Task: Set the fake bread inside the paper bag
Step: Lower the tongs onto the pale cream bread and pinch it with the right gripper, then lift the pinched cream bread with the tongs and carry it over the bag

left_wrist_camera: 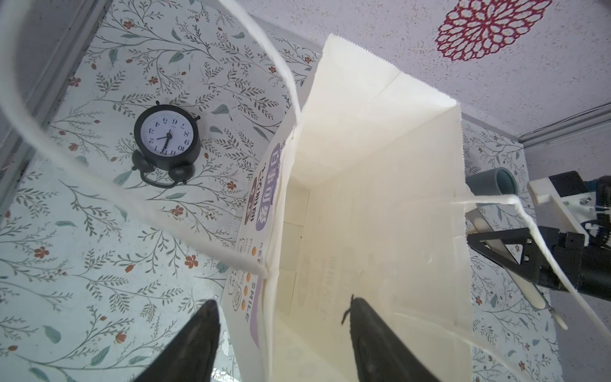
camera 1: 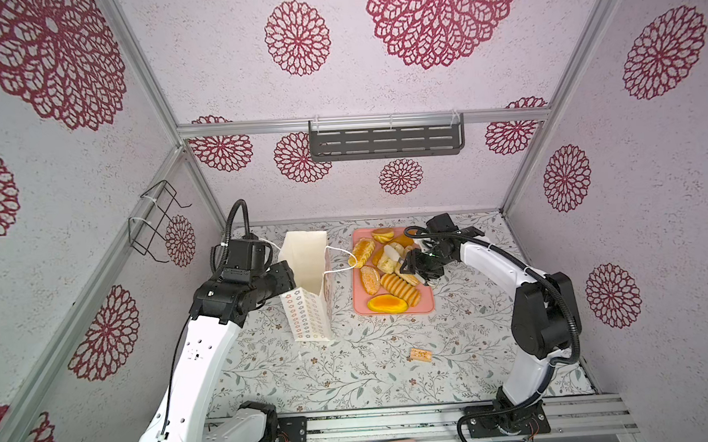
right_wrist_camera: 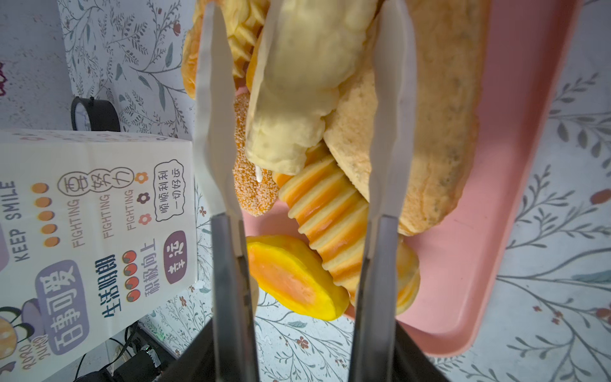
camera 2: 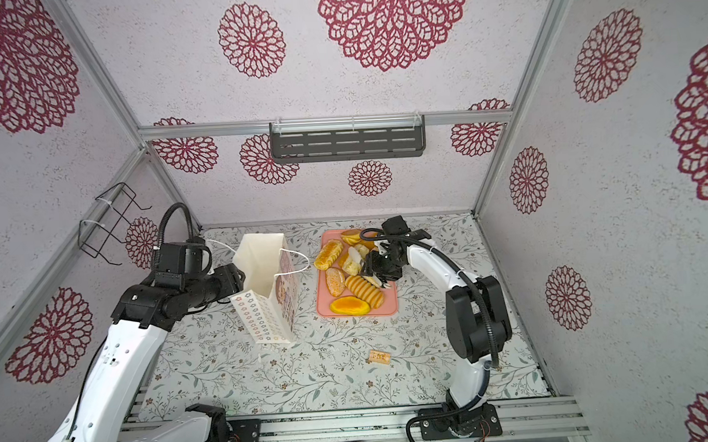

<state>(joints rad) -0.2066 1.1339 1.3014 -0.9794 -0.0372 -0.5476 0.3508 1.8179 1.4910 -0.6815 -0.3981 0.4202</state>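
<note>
Left gripper straddles paper bag wall, base cropped.

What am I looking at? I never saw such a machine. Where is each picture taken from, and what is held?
These are two robot arms at a table, each ending in a two-finger gripper. Two pictures look down from two cameras overhead; the other two come from cameras on the wrists. On the table stand a paper bag and a pink tray of fake bread; a black alarm clock and a small tan block are there too. The left gripper is open, one finger inside the bag's mouth and one outside. The right gripper holds tongs, whose blades stand on either side of a pale pastry; whether they pinch it is unclear.
</note>
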